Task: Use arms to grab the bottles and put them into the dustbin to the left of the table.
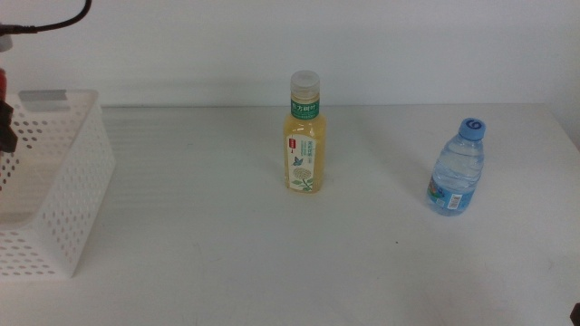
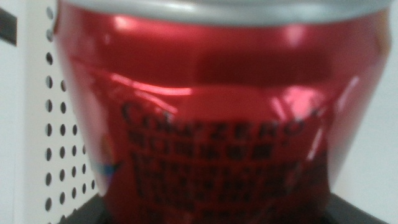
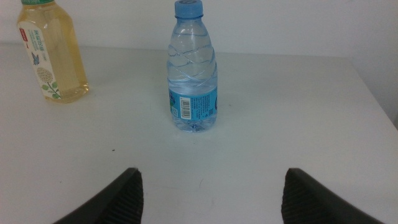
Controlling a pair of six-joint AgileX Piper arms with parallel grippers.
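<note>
A red drink can [image 2: 211,124] fills the left wrist view, held between the left gripper's dark jaws. That left gripper [image 1: 4,122] sits at the far left edge of the middle view, above the white perforated dustbin [image 1: 63,190], whose wall [image 2: 56,124] shows beside the can. The tall yellow bottle [image 1: 304,136] stands upright mid-table. Upright at the right is the squat blue-capped water bottle [image 1: 458,167]. My right gripper [image 3: 211,199] is open, low near the table's front, facing the water bottle [image 3: 193,78] with a wide gap to it. The yellow bottle [image 3: 53,56] stands off to one side.
A black cable [image 1: 63,20] loops at the top left of the middle view. The off-white table [image 1: 227,263] spreads between the dustbin and the two standing bottles. Its back edge [image 3: 373,93] runs behind the water bottle.
</note>
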